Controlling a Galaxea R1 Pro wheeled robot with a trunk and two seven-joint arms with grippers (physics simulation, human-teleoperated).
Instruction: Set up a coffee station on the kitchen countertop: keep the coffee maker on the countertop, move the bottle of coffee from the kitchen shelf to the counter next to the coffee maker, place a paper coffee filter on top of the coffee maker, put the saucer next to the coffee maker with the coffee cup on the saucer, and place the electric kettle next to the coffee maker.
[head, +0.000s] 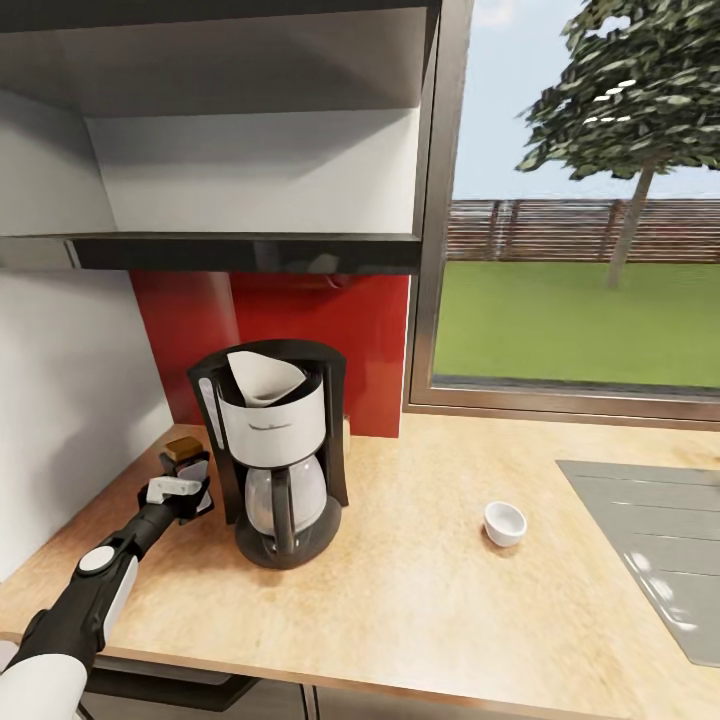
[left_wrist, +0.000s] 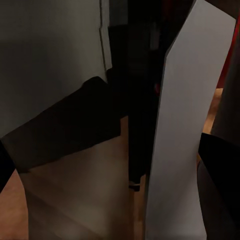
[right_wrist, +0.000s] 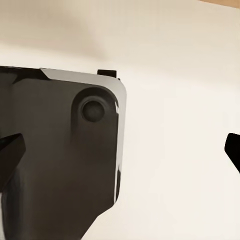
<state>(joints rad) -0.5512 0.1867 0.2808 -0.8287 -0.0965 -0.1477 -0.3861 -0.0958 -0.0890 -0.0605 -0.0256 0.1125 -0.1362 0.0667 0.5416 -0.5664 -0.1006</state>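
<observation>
So here's what we've got: the tall black drip coffee maker (head: 276, 455) with the white upper band and glass carafe is standing upright on the light tan wood-look desk (head: 420, 600), back near the red splashback panel (head: 300, 330), and the white paper coffee filter cone (head: 262, 378) is sitting in its open top, leaning a bit. The small dark brown bottle with the yellow-gold cap (head: 184, 452) is on the desk just beside the coffee maker, on its wall side, and our left gripper (head: 190, 488) is right there at the bottle; from the head view the jaws seem to be at or around it, but we honestly can't tell if they're clamped or loose. The left wrist view is dark and close, with a pale grey slab (left_wrist: 187, 125) next to wood surface. The small white coffee cup (head: 505, 522) sits upright alone, well apart from the coffee maker toward the grey sink drainer (head: 650, 540). In the right wrist view, our right gripper's (right_wrist: 122, 150) dark fingertips (right_wrist: 10, 150) stand wide apart, so those jaws are open, gripping nothing.
</observation>
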